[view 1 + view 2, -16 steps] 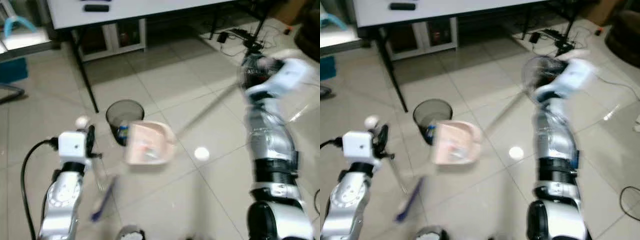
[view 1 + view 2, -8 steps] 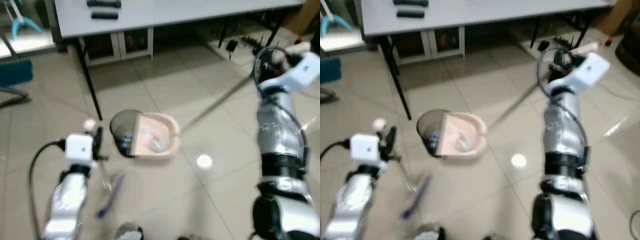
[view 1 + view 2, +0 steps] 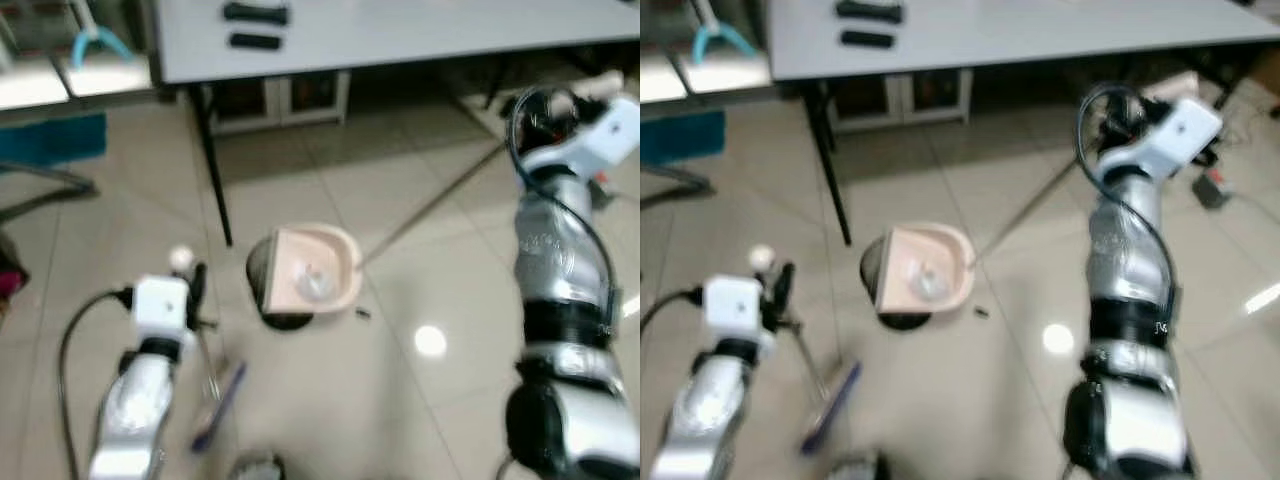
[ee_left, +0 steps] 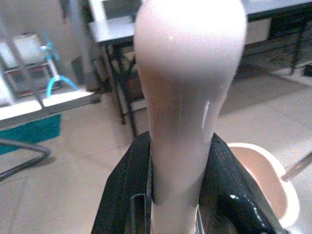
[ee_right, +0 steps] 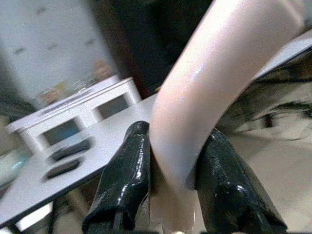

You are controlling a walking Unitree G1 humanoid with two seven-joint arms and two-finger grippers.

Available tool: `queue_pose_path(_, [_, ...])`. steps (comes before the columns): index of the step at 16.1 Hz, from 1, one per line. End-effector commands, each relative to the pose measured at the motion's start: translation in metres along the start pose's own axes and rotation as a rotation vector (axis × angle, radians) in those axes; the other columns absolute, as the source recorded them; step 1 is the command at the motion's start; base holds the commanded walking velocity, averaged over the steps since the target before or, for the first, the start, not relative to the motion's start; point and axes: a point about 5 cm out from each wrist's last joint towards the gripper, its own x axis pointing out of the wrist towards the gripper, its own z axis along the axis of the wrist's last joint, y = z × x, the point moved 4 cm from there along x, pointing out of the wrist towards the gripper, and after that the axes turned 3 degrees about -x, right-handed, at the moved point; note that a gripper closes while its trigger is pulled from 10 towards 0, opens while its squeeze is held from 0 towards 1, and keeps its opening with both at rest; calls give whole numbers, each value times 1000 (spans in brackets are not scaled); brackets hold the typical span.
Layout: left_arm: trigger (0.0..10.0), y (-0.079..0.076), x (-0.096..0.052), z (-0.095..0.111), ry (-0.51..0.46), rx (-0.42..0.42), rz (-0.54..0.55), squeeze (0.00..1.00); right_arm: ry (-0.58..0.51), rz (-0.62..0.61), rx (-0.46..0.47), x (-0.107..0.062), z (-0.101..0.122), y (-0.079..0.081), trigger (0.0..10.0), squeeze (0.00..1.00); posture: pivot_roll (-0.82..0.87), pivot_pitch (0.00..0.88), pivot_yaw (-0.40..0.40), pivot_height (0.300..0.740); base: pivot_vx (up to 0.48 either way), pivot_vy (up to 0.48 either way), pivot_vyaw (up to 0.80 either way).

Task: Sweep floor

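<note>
Pink dustpan (image 3: pixel 312 268) now sits tilted over the black waste bin (image 3: pixel 270 300), pan covering most of the bin's mouth; half a second ago the bin's dark mesh and opening showed clearly to the pan's left, a second ago the pan hung in front of the bin and lower in view. Camera has shifted too: grey table (image 3: pixel 400 35) and its black leg (image 3: pixel 212 170) sit further right than before, so part of that change is the head moving. A small dark speck (image 3: pixel 362 314) lies on the tile just beside the pan; it wasn't visible earlier.

Dustpan long axis: thin metal pole (image 3: pixel 430 205) runs diagonally from the pan's rear up and to the robot's right, ending at the right gripper (image 5: pixel 168 195), held high near the table edge. The pan's open mouth faces away from the pole, toward the robot's left. Pale crumpled bits lie inside the pan.

Right gripper is clamped on the dustpan's pink handle (image 5: pixel 214 87), a black finger on each side in the right wrist view.

Left gripper (image 4: pixel 178 200) is clenched round the broom's pink handle top (image 4: pixel 187 92). Broom (image 3: pixel 215 405) shaft runs from that gripper down toward the floor at the robot's left front, blue bristle end low and blurred, well apart from the bin.

Bright light reflection (image 3: pixel 430 341) on the tile to the right of the pan.
</note>
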Motion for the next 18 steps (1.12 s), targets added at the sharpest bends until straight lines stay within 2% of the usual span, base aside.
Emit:
queue_pose_path(1, [10000, -2, 2, 8, -33, 20, -7, 0, -63, -13, 44, 3, 17, -6, 10000, 0, 117, 112, -14, 740, 480, 0, 0])
queue_pose_path(16, [10000, -7, 5, 8, -33, 7, -27, 0, -92, -29, 33, 6, 26, -17, 10000, 0, 102, 106, -6, 740, 480, 0, 0])
queue_pose_path(18, [10000, -11, 5, 7, -25, -32, -60, 0, -96, -32, 34, 6, 27, -20, 10000, 0, 102, 105, -4, 740, 163, 0, 0])
